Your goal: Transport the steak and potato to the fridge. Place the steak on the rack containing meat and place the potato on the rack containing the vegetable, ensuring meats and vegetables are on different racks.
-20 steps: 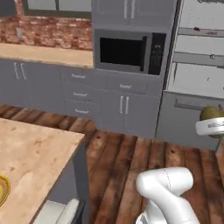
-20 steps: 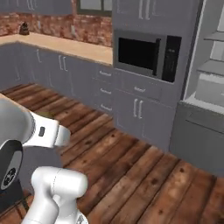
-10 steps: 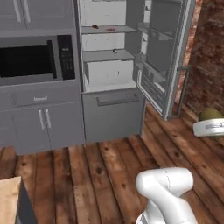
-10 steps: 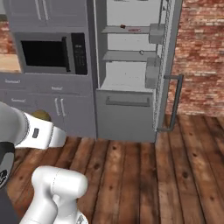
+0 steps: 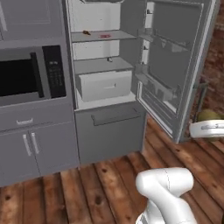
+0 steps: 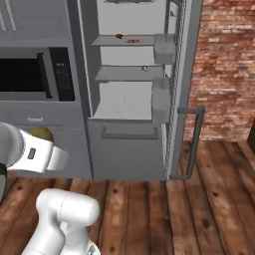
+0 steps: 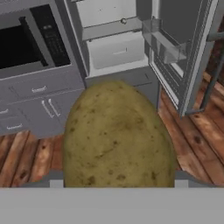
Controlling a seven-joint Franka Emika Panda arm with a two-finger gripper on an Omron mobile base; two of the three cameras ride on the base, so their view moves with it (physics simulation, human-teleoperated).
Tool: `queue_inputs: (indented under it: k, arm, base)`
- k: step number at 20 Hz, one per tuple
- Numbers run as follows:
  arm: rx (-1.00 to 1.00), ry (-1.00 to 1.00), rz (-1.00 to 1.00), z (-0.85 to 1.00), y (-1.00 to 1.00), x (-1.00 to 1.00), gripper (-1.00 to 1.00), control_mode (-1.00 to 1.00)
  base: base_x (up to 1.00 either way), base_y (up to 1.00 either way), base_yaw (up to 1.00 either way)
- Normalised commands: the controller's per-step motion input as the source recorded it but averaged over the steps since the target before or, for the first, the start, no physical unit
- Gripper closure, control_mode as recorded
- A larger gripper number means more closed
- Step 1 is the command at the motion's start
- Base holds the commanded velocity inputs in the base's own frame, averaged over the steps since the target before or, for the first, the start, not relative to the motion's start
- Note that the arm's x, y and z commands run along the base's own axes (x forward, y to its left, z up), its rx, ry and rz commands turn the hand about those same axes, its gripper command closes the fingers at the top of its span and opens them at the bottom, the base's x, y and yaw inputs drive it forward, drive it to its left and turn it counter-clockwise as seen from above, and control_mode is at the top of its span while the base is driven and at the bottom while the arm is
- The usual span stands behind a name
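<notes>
— Olive-brown potato (image 7: 116, 135) gripped in the gripper (image 7: 116, 186), well short of the open fridge (image 5: 105, 116) at twelve o'clock?
— Yes. Steak (image 5: 105, 36) already up on the rack containing meat (image 5: 103, 36). Left: shelving potato beside the small vegetable (image 5: 110, 59) below.

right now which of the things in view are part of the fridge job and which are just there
Job things:
- potato, held in the gripper
- fridge, door open
- steak on the upper shelf, by the brown-orange meat piece
- small round vegetable on the lower shelf

Just there:
- microwave
- cabinets
- brick wall
</notes>
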Motion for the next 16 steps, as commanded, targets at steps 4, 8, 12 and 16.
queue_inputs:
  k: [4, 8, 12, 16]
  arm:
    - [0.00, 0.00, 0.00, 0.00, 0.00, 0.00, 1.00, 1.00]
    - [0.00, 0.00, 0.00, 0.00, 0.00, 0.00, 1.00, 1.00]
    - [0.00, 0.00, 0.00, 0.00, 0.00, 0.00, 1.00, 1.00]
    - [0.00, 0.00, 0.00, 0.00, 0.00, 0.00, 1.00, 1.00]
  base:
    - [1.00, 0.30, -0.14]
    - [1.00, 0.50, -0.10]
    - [1.00, 0.31, -0.08]
    - [1.00, 0.11, -0.08]
